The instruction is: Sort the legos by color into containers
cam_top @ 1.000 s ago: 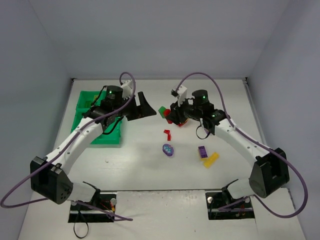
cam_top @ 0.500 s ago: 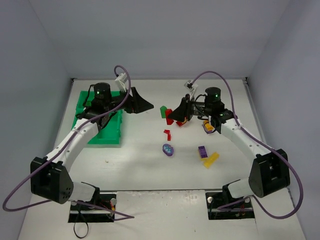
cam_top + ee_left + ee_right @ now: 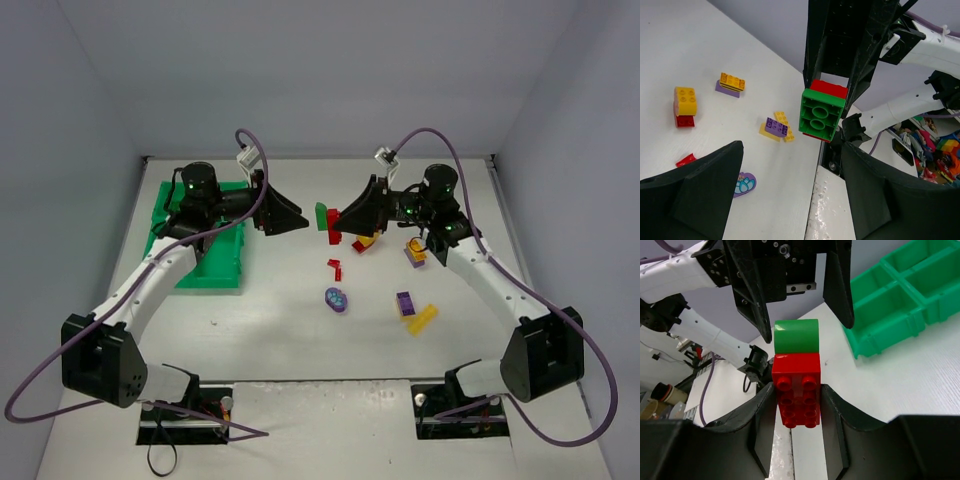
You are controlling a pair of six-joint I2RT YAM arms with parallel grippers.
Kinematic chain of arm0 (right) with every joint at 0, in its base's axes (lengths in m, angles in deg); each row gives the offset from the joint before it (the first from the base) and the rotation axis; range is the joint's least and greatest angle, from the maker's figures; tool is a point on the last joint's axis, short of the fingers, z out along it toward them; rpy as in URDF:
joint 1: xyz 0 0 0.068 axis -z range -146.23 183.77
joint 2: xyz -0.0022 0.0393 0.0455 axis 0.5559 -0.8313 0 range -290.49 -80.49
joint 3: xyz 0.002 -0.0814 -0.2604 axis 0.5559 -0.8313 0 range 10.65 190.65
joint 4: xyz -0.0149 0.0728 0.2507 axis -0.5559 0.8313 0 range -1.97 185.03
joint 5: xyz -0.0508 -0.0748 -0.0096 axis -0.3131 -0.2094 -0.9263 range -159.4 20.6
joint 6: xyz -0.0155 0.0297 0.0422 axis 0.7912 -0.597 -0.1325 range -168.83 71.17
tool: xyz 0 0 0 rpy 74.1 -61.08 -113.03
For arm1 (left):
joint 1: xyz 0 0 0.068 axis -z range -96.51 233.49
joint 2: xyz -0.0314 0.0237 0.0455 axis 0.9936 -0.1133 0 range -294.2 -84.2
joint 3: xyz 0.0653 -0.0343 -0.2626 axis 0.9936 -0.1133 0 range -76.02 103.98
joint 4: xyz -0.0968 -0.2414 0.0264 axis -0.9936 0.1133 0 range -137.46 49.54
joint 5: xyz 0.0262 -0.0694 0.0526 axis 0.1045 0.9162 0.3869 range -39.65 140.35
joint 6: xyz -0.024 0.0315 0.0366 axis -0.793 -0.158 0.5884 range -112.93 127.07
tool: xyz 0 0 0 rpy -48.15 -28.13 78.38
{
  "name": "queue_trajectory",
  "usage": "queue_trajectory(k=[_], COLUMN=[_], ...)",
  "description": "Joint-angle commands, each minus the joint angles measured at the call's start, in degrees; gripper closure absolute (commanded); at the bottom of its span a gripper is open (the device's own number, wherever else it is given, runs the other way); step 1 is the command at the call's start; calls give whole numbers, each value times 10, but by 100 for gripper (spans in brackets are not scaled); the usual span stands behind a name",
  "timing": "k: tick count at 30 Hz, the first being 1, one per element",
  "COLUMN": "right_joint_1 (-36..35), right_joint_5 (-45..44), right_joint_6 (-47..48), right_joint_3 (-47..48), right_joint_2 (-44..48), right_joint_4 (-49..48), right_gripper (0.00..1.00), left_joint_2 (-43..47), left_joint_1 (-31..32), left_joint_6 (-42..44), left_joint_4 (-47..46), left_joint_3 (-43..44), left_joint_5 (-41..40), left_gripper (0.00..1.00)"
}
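The green tray (image 3: 205, 268) sat just behind the left gripper (image 3: 292, 214), whose jaws gaped wide, holding nothing. Facing it, the right gripper (image 3: 342, 216) clamped a red brick (image 3: 796, 390), and a green brick (image 3: 796, 336) was stuck on the far end, between both grippers.

I see a red studded plastic brick (image 3: 796, 390) joined to a plain green rounded plastic brick (image 3: 796, 336). The moulded four-compartment plastic tray (image 3: 900, 305) is bright green all over. My tabletop (image 3: 280, 335) is white. The oval plastic piece (image 3: 743, 183) is purple with a pale petal pattern. A purple small brick (image 3: 776, 127) sits on a yellow flat plate (image 3: 786, 136), a yellow square brick (image 3: 685, 100) tops a red base brick (image 3: 684, 120), and an orange-yellow long brick (image 3: 732, 81) tops a lilac thin plate (image 3: 724, 90).
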Motion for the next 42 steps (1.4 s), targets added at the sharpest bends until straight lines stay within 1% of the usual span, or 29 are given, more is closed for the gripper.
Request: queue_trajectory(k=[1,10,18,21,22,23,32,35,36,39,42], right_joint_1=[-1,-18,-19,-19,-19,-19,-21,-22,-22,-22,-22], right_joint_5=[39,38,35,35,35,36,37,37,37,37,37], right_joint_6=[-36,-43,-43,-50,-53,-56,-65,-65,-65,-65,-64], right_joint_3=[26,31,28,25,24,25,27,27,27,27,26], right_joint_2=[19,12,12,13,12,11,5,4,3,3,4], right_joint_4=[-89,-107,-115,-125,-133,-136,-149,-149,-150,-152,-151], right_gripper=[100,100,100,100,100,100,100,100,100,100,100], left_joint_2=[17,3,-5,-7,-8,-9,-15,-18,-21,-25,-24], left_joint_1=[8,37,47,48,48,48,57,58,58,59,59], left_joint_6=[15,-15,-17,-16,-16,-16,-16,-19,-19,-20,-18], left_joint_4=[-68,-114,-114,-113,-113,-113,-112,-112,-112,-113,-115], left_joint_3=[41,53,63,64,65,65,67,74,74,76,76], left_joint_5=[37,27,22,24,25,27,26,26,27,28,26], left_gripper=[27,27,27,29,32,33,34,38,44,54,73])
